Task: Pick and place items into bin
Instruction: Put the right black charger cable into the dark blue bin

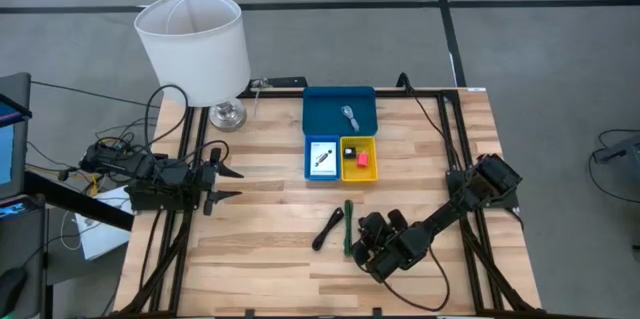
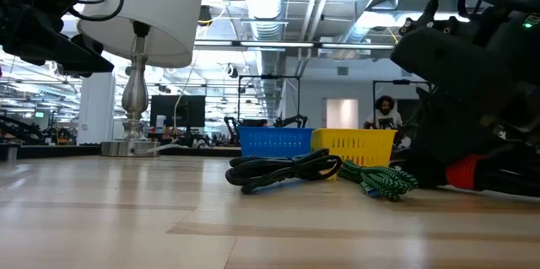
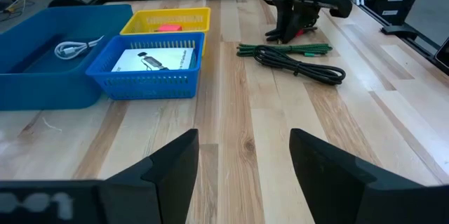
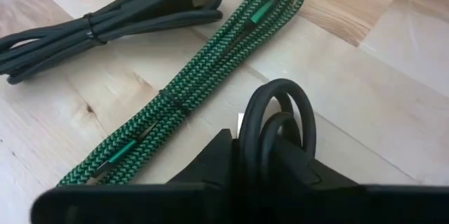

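The bin is a wide blue tray (image 1: 340,109) joined to a small blue tray (image 1: 322,157) holding a white card and a yellow tray (image 1: 360,157) holding a red piece. A green braided cord (image 4: 189,83) and a black cord bundle (image 4: 112,17) lie flat on the table side by side, near of the trays. My right gripper (image 1: 362,242) sits low just right of the green cord (image 1: 348,227), shut on a black coiled cord with a red part. My left gripper (image 1: 237,184) waits open at the table's left side. My right gripper pinches the black coiled cord between its two fingers; the cord's loops (image 4: 277,115) stick out past the fingertips. It comes in low, slanting from the table's right side toward the near edge. A red part (image 2: 464,172) shows under the gripper close to the tabletop; whether it rests there I cannot tell.
A white lampshade (image 1: 193,44) on a metal base (image 1: 228,114) stands at the far left, beside the wide tray. A white cable (image 3: 70,47) lies in the wide blue tray. Bare wood stretches between my left gripper (image 3: 245,161) and the cords.
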